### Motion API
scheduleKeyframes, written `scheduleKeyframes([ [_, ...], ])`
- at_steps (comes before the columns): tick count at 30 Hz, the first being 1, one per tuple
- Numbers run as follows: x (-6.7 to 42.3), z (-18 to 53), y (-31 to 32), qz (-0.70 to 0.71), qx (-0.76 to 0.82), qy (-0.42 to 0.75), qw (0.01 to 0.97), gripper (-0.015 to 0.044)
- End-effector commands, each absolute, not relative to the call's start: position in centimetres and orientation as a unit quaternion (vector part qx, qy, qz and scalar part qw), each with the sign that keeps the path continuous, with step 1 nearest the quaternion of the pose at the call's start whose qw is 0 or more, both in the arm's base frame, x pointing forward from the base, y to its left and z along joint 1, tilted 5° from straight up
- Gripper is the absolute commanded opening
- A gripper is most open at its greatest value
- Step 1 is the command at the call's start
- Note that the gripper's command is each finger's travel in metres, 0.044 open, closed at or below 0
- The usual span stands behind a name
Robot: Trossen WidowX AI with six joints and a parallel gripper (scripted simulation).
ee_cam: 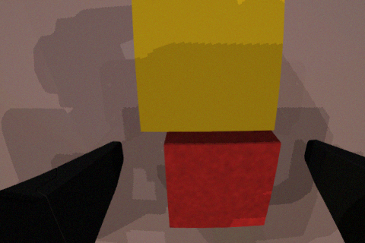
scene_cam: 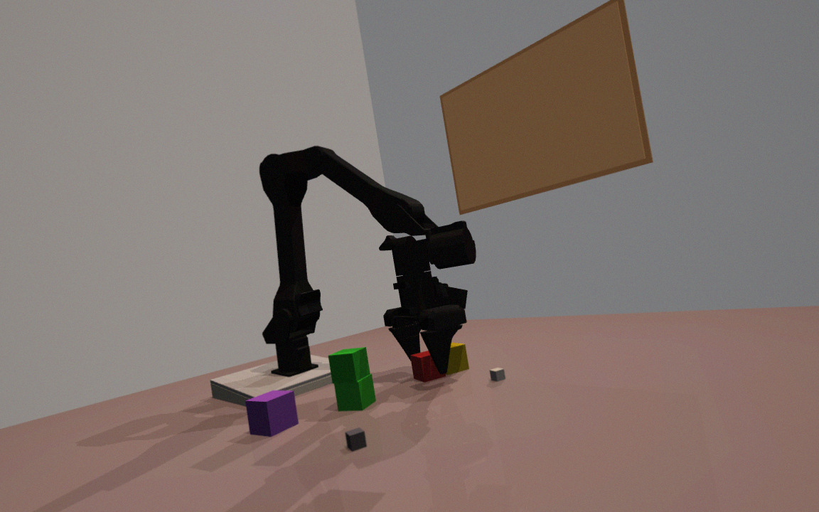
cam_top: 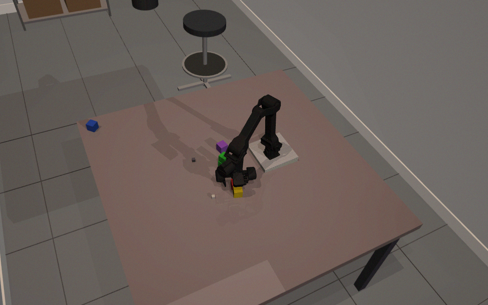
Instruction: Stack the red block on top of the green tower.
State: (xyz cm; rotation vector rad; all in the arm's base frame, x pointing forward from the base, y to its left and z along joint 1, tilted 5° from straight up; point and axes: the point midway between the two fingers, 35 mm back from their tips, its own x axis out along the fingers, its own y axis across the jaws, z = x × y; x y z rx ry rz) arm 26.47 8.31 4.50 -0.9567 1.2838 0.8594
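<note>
The red block [scene_cam: 421, 368] [ee_cam: 220, 182] lies on the brown table [cam_top: 314, 212], touching a yellow block [cam_top: 238, 192] [scene_cam: 458, 358] [ee_cam: 208, 61] on its far side. My gripper [cam_top: 233, 181] [scene_cam: 426, 356] [ee_cam: 216, 151] is open and low over the red block, with one finger on each side of it and a clear gap to both. The green tower [cam_top: 221, 157] [scene_cam: 350, 378] of two blocks stands upright a short way behind the gripper.
A purple block [cam_top: 222, 145] [scene_cam: 271, 412] lies beside the tower. A small grey cube [cam_top: 193, 159] [scene_cam: 355, 439] and a small white cube [cam_top: 212, 195] [scene_cam: 496, 373] lie nearby. A blue block [cam_top: 92, 125] sits at the table's far left corner. The arm's base plate [cam_top: 287, 157] [scene_cam: 240, 385] is close by.
</note>
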Motion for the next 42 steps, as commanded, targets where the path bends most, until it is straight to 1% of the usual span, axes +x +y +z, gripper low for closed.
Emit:
scheduleKeyframes([
  [1,26.3,4.0,8.2,0.374,-0.417,0.558,0.612,0.0440],
  [16,26.3,4.1,8.2,0.374,-0.417,0.558,0.612,0.0440],
  [27,26.3,4.1,8.2,0.374,-0.417,0.558,0.612,0.0151],
  [34,26.3,4.1,8.2,0.374,-0.417,0.558,0.612,0.0105],
  [38,26.3,5.0,8.2,0.374,-0.417,0.558,0.612,0.0000],
  [42,26.1,7.0,8.3,0.374,-0.417,0.558,0.612,0.0000],
])
